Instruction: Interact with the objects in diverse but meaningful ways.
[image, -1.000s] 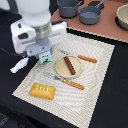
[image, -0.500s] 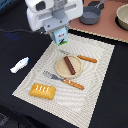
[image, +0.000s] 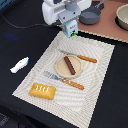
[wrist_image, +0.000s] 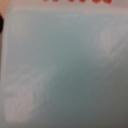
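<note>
In the exterior view the white robot arm (image: 57, 11) hangs over the far edge of a pale woven placemat (image: 102, 65) that lies on the dark tabletop (image: 20, 35). Its claw (image: 69, 26) is closed around a small white-blue-green carton (image: 70, 29), which it holds upright just above the placemat's far border. The wrist view is filled by a blurred pale blue-green face of that carton (wrist_image: 65, 70), with a strip of red print along one edge, so close that nothing else can be made out. In the middle of the placemat sits a round beige plate (image: 59, 68) with a brown sausage (image: 69, 65) lying across it. A knife with an orange handle (image: 86, 59) lies on the far side of the plate, and a fork with an orange handle (image: 72, 83) on the near side. A golden scored bread loaf (image: 43, 91) rests on the placemat's near corner towards the exterior view's left. Off the placemat, well to the exterior view's left, a white fish-shaped piece (image: 19, 64) lies on the tabletop. Beyond the arm, a grey one-handled saucepan (image: 91, 15) stands at the edge of a pinkish-brown board (image: 107, 31).
</note>
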